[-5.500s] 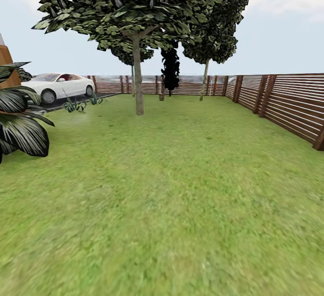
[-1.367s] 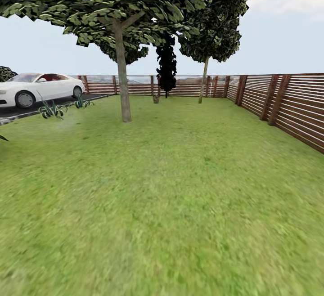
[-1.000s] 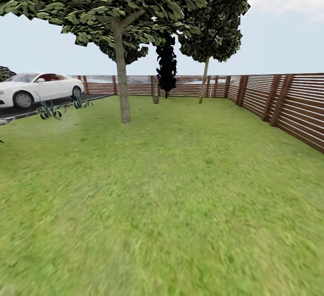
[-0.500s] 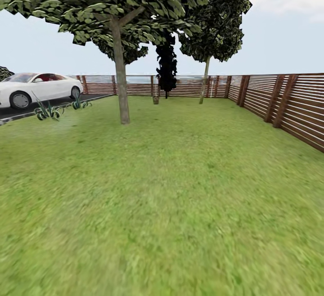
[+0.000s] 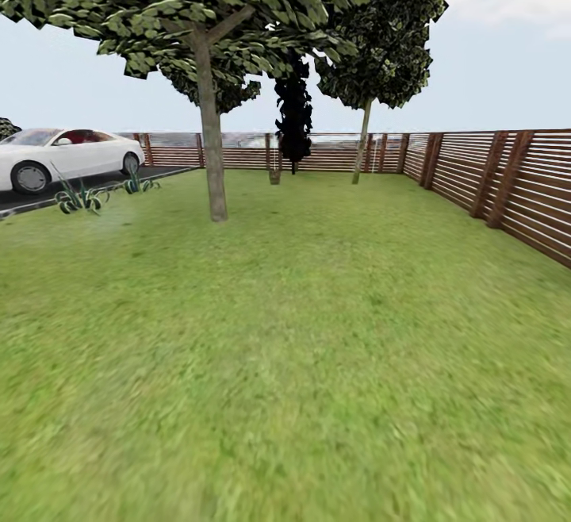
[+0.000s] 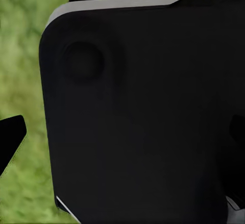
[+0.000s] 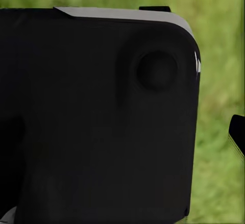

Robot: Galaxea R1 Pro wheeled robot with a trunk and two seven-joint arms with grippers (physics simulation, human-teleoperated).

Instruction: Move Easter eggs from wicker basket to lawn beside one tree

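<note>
The lawn [image 5: 317, 332] stretches ahead in the head view. A tree [image 5: 211, 149] with a pale bare trunk and a broad leafy crown stands at centre left, a few metres off. A second such tree [image 5: 362, 145] grows near the back fence. A small brown-grey object [image 5: 274, 176] sits on the grass by the far fence, too small to identify. The eggs are out of view. In each wrist view a black panel of my own body [image 6: 138, 112] [image 7: 97, 117] blocks the middle, with grass behind and a dark sliver at the frame's edge.
A brown slatted fence [image 5: 507, 181] runs along the right side and the back. A white car [image 5: 63, 155] is parked on the dark driveway [image 5: 40, 195] at left, edged by spiky plants [image 5: 78, 198]. A black columnar tree [image 5: 294, 121] stands at the back.
The whole head view has shifted as I roll forward over the grass. The near tree looms closer, and the big-leafed plant at left has dropped out of the picture.
</note>
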